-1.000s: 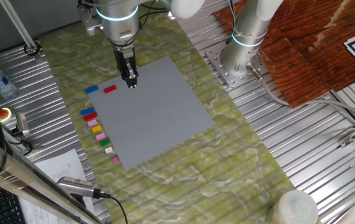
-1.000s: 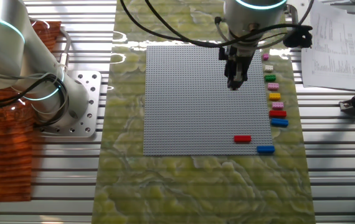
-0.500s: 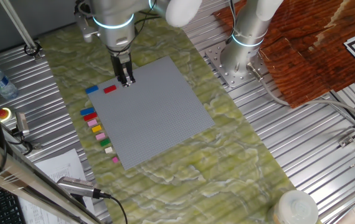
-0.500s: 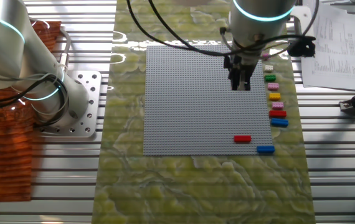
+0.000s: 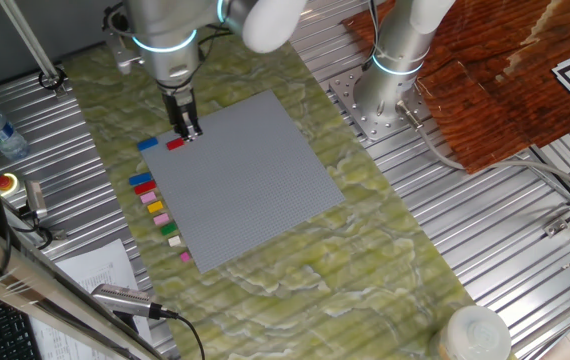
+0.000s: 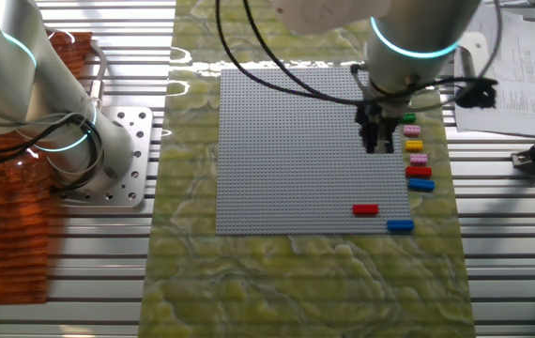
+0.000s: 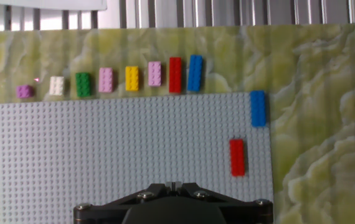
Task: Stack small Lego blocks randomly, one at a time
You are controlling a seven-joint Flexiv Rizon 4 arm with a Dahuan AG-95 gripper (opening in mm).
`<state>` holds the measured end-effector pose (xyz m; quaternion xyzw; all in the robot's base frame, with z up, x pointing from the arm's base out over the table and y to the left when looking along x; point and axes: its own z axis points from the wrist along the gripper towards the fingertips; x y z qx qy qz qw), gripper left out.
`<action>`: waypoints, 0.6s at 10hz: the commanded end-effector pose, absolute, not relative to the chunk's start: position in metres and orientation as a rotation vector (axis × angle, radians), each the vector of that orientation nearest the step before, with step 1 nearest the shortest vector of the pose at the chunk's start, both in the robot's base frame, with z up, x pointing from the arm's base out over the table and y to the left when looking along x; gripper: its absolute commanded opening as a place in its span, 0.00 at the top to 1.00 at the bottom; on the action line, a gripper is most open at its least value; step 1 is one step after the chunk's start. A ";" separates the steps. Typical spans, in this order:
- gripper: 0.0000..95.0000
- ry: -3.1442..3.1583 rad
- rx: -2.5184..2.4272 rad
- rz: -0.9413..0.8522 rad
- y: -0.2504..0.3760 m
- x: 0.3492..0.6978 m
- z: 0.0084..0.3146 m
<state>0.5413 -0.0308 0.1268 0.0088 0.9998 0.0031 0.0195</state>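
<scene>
A hand camera looks down on a large flat grey studded square baseplate [image 7: 127,155] lying on a green marbled mat [image 7: 314,93] that covers the ribbed metal counter [image 6: 512,235]. Just beyond the plate's far edge, on the mat, a row of tiny plastic Lego bricks runs from left to right: a small purple-pink brick [image 7: 23,91], a cream brick [image 7: 56,86], a green brick [image 7: 83,84], a pale pink brick [image 7: 106,79], a yellow brick [image 7: 132,78], a second pink brick [image 7: 154,73], a long red brick [image 7: 175,74] and a long blue brick [image 7: 195,73]. The bricks sit side by side with narrow gaps between them. Further right, a second long blue brick [image 7: 258,108] lies on the plate at its right-hand corner, and a second long red brick [image 7: 237,157] also lies on the plate, near that right edge and apart from the blue one. At the bottom of this view the dark fingers of the hand show. In the fixed views the black two-finger pincer [image 5: 187,130] points straight down above the plate, close to the red brick on it in one fixed view, and near the brick row in the other. Its fingers look close together with nothing visible between them, though how far they are parted cannot be told.
</scene>
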 end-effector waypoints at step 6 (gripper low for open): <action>1.00 3.115 -0.130 0.005 -0.030 0.560 0.115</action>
